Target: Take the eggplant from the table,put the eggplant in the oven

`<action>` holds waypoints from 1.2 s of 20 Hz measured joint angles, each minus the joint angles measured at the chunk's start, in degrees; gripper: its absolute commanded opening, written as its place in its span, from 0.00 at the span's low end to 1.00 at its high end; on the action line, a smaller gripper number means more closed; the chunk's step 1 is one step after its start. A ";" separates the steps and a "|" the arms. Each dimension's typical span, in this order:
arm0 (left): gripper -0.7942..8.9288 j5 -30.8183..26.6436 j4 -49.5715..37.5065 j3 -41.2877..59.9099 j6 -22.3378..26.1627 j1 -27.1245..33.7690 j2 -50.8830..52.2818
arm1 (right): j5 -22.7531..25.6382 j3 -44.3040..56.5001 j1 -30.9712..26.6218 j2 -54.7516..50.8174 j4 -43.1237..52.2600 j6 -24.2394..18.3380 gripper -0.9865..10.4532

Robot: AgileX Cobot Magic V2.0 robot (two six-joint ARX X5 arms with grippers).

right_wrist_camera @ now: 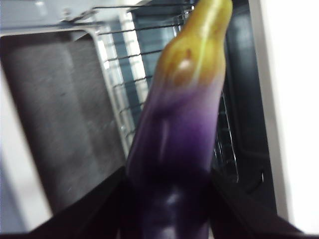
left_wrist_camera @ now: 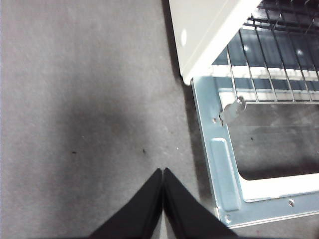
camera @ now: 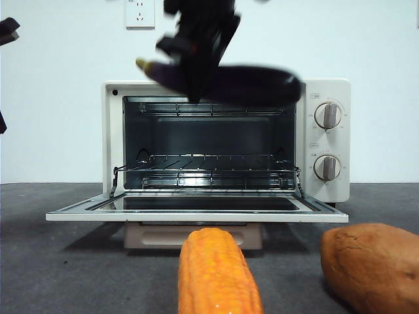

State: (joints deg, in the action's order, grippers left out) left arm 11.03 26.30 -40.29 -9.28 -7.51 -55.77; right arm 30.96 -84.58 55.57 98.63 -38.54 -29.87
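Observation:
The dark purple eggplant (camera: 255,84) hangs level in the air in front of the top edge of the cream oven (camera: 327,190), its yellowish stem tip pointing left. My right gripper (camera: 196,82) comes down from above and is shut on the eggplant (right_wrist_camera: 174,149) nearer its stem end. The oven's door (camera: 196,214) lies open and flat, and the wire rack (camera: 206,163) inside is bare. My left gripper (left_wrist_camera: 163,172) is shut on nothing, high over the grey table (left_wrist_camera: 75,124) beside the open door's corner (left_wrist_camera: 219,169).
An orange corn cob (camera: 216,275) lies on the table in front of the open door. A brown sweet potato (camera: 373,261) lies at the front right. A black tip (camera: 8,29) shows at the upper left edge. The wall behind holds a socket (camera: 140,13).

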 measured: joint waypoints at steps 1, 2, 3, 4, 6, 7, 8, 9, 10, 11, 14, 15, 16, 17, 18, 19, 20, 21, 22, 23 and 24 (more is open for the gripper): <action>0.09 0.26 -0.52 0.00 -0.26 0.00 0.00 | 0.04 0.00 -0.74 1.51 1.62 -0.94 0.22; 0.09 0.42 -1.29 0.00 -0.33 0.00 0.00 | 0.15 0.00 -1.40 2.75 3.19 -1.95 0.22; 0.09 0.59 -1.46 0.00 -0.35 0.00 0.00 | 0.13 0.00 -2.01 3.96 5.03 -2.97 0.22; 0.09 0.87 -1.49 0.00 -0.37 0.00 0.00 | 0.20 0.00 -2.47 5.03 6.95 -3.87 0.22; 0.09 0.92 -1.42 0.00 -0.37 0.00 0.00 | 0.39 0.00 -3.15 6.78 9.57 -5.97 0.22; 0.09 0.92 -1.42 0.00 -0.37 0.00 0.00 | 0.44 0.00 -3.52 7.45 10.49 -6.95 0.22; 0.09 0.96 -1.42 0.00 -0.37 0.00 0.00 | 0.52 0.00 -3.96 8.15 11.32 -8.02 0.22; 0.09 1.18 -1.42 0.00 -0.39 0.00 0.00 | 0.61 0.00 -4.07 8.66 12.02 -8.76 0.23; 0.09 1.55 -1.36 0.00 -0.44 0.00 0.00 | 0.63 0.00 -4.48 9.14 12.76 -9.53 0.24; 0.09 2.38 -1.38 0.00 -0.50 0.00 0.00 | 0.63 0.00 -4.96 9.46 12.96 -10.23 0.25; 0.09 2.86 -1.36 0.00 -0.52 0.00 0.00 | 0.79 0.00 -6.16 10.86 13.38 -10.88 0.31; 0.09 2.84 -1.36 0.00 -0.52 0.00 0.00 | 0.79 0.00 -6.51 11.39 13.38 -10.88 0.33; 0.09 2.84 -1.33 0.00 -0.52 0.00 0.00 | 0.90 0.00 -6.80 11.82 13.51 -10.84 0.34; 0.09 2.86 -1.33 0.00 -0.52 0.00 0.00 | 1.40 0.00 -6.88 12.00 13.51 -10.82 0.35; 0.09 2.84 -1.31 0.00 -0.52 0.00 0.00 | 2.10 0.00 -6.88 12.00 13.77 -10.78 0.36; 0.09 2.86 -1.31 0.00 -0.52 0.00 0.00 | 2.36 0.00 -6.86 11.98 14.36 -10.73 0.37; 0.09 2.86 -1.33 0.00 -0.52 0.00 0.00 | 3.21 0.00 -6.86 12.00 14.51 -10.64 0.37; 0.09 2.86 -1.29 0.00 -0.52 0.00 0.00 | 3.63 0.00 -6.86 12.00 14.49 -10.60 0.37; 0.09 2.86 -1.33 0.00 -0.52 0.00 0.00 | 3.72 0.00 -6.86 12.00 14.29 -10.38 0.37; 0.09 2.84 -1.31 0.00 -0.52 0.00 0.00 | 3.74 0.00 -6.86 12.00 13.94 -10.23 0.37; 0.09 2.86 -1.31 0.00 -0.52 0.00 0.00 | 3.85 0.00 -6.88 12.00 13.53 -9.92 0.37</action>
State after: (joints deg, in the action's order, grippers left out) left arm 13.89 24.99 -40.29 -9.80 -7.51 -55.77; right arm 34.81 -84.58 48.69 110.63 -25.02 -39.79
